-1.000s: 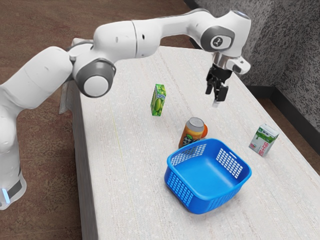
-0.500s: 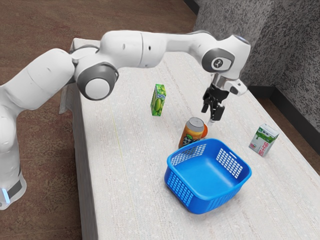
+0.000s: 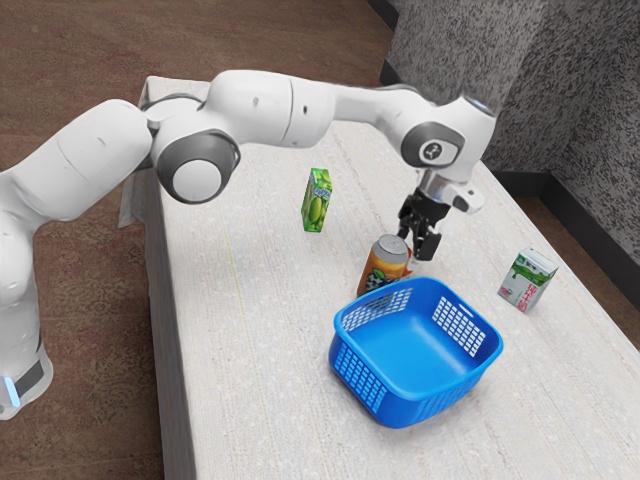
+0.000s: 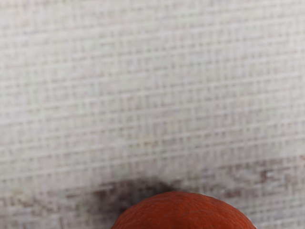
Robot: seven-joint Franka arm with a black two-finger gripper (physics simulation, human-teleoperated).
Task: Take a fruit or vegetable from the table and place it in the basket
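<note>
The fingers (image 3: 427, 246) have come down close to the orange (image 4: 183, 212), and they look spread, though with the can (image 3: 383, 268) hiding much of the fruit I can't say whether they touch it. The orange sits on the bench (image 3: 260, 350) just to the far side of the can, toward the exterior view's right, and the basket (image 3: 415, 402) waits nearer, where it was. So the approach seems nearly done, and closing on the orange without nudging the can should come next.
</note>
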